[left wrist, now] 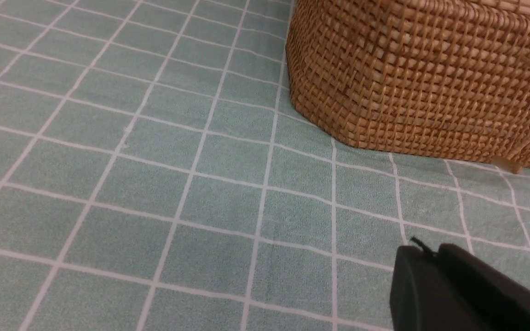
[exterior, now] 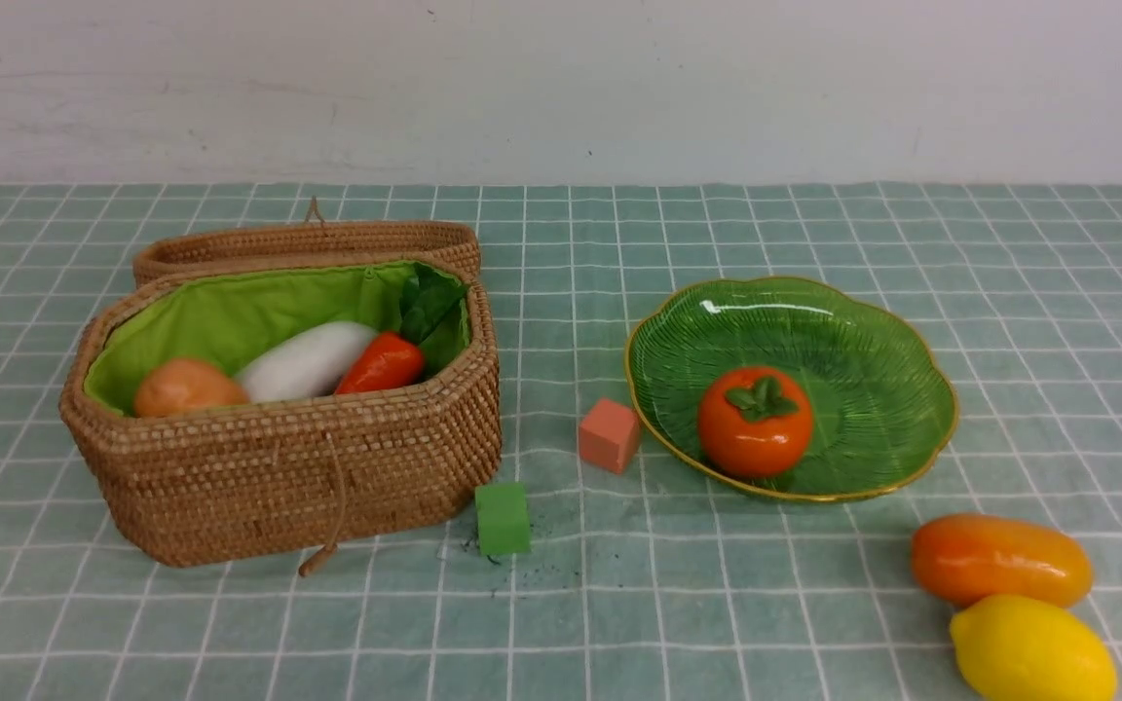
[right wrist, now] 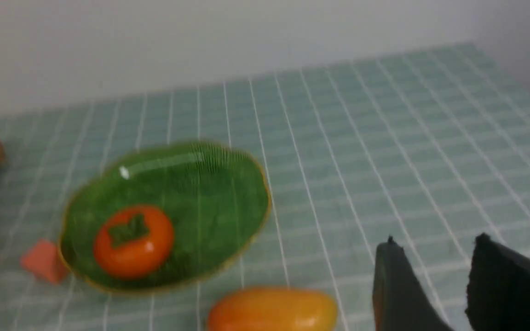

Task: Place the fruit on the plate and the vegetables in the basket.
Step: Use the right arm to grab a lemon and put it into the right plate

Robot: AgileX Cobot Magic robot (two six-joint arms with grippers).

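The wicker basket stands open at the left and holds a tan potato, a long white vegetable and a carrot. On the green plate sits the persimmon. The mango and the lemon lie on the cloth at the near right. No gripper shows in the front view. My left gripper is shut and empty above the cloth, short of the basket. My right gripper is open and empty, to one side of the mango, with the plate and persimmon beyond.
A salmon cube lies just left of the plate. A green cube sits by the basket's near right corner. The basket's lid hangs open behind it. A pale wall closes off the far edge of the checked cloth.
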